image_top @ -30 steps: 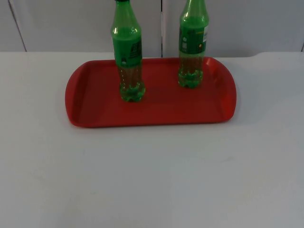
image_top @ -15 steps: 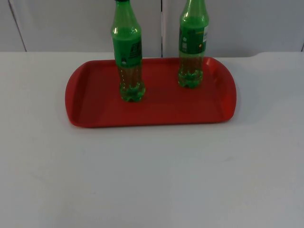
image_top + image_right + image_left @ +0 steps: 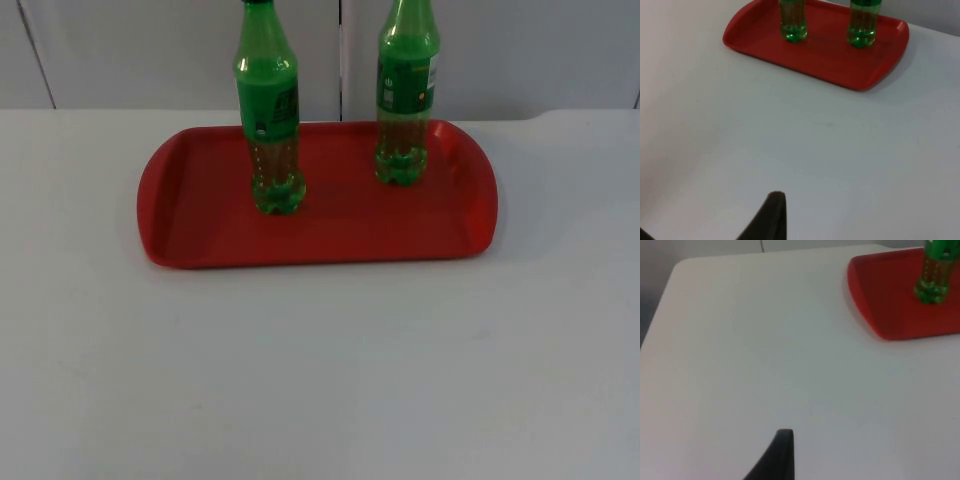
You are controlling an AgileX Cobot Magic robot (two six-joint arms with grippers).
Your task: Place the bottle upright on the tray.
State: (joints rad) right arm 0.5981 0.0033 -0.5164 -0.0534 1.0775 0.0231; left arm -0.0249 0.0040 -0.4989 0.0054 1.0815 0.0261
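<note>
Tray: a red tray (image 3: 330, 225) is lying on the white table (image 3: 320, 380), near the grey wall (image 3: 520, 50).
Left bottle: a green bottle (image 3: 270, 120) is standing upright on the tray.
Right bottle: a second green bottle (image 3: 405, 100) is standing upright beside it, apart.
Left gripper: one black fingertip (image 3: 777, 457) is hanging over bare table, well apart from the tray; open or closed cannot be told.
Right gripper: one black fingertip (image 3: 767, 217) is hanging over bare table, facing both bottles; it is open.
</note>
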